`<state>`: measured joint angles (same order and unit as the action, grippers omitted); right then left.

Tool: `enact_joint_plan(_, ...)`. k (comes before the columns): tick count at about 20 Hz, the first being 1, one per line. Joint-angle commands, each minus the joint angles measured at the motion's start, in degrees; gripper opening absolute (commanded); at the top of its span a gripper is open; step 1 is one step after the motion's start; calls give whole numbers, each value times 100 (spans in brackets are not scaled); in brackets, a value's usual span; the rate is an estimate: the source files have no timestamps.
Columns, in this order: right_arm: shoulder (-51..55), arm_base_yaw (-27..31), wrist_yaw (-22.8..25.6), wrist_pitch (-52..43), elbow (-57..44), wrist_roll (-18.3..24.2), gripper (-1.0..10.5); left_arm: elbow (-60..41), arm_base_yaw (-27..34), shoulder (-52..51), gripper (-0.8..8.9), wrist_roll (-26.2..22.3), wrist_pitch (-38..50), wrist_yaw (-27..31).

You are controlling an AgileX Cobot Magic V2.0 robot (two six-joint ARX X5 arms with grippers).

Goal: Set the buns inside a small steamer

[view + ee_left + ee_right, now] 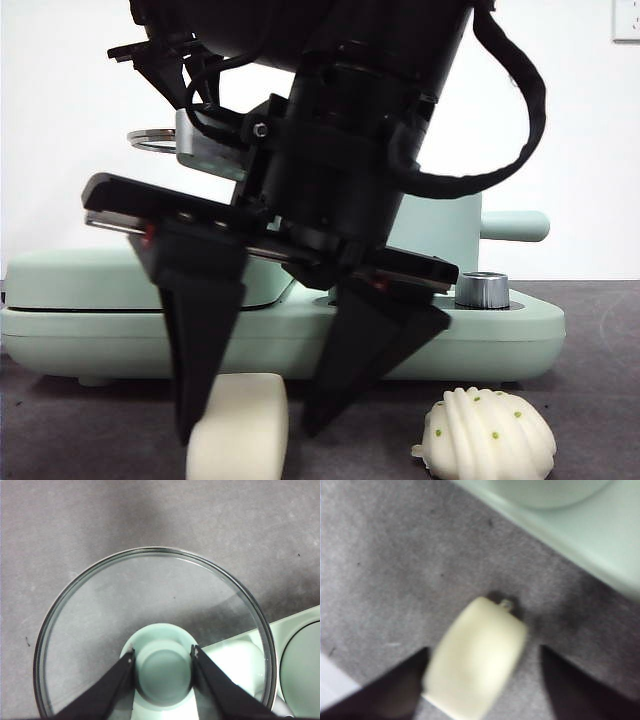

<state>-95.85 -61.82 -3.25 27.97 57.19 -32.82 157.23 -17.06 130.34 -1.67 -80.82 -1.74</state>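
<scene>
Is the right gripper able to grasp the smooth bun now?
Probably yes: the right gripper is open, one jaw on each side of the smooth bun, with nothing between them.

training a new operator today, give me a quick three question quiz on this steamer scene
1. True or false: the right gripper has already lifted the smooth cream-white block bun off the dark grey table.
2. What does the left gripper hold?
3. Where is the ridged, green-specked shell-shaped bun? A in the steamer, B on the table, C in a gripper.

Key: 1 false, its open fingers only straddle it. 2 the green knob of the steel-rimmed glass lid. 3 B.
</scene>
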Motion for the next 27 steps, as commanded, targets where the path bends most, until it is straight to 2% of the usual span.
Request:
enact_joint_plan(1,-116,-87,44,-83,111,87,182,195,20,39,24,72,63,-13)
enact_joint_plan(5,-109,-92,28,352,518,337,158,195,61,39,24,72,63,-11)
enact_joint_plan(9,-109,122,31,2020,1781,931,158,195,109,39,24,72,59,-13)
enact_joint_plan(12,-111,614,42,3154,2907,1528,158,195,131,39,24,72,59,-11)
enact_joint_plan(15,-205,1342,205,3744,3960,2039,158,195,129,39,24,72,59,-11)
enact_joint_plan(21,-1012,2691,236,4164,5578,2581,159,195,129,39,24,70,39,-11)
enact_joint_plan(25,-1622,3121,-444,4162,5928,2734,159,195,129,39,24,68,0,-13)
enact_joint_plan(27,-1893,3195,-466,4153,5928,2789,159,195,129,39,24,66,-39,-11)
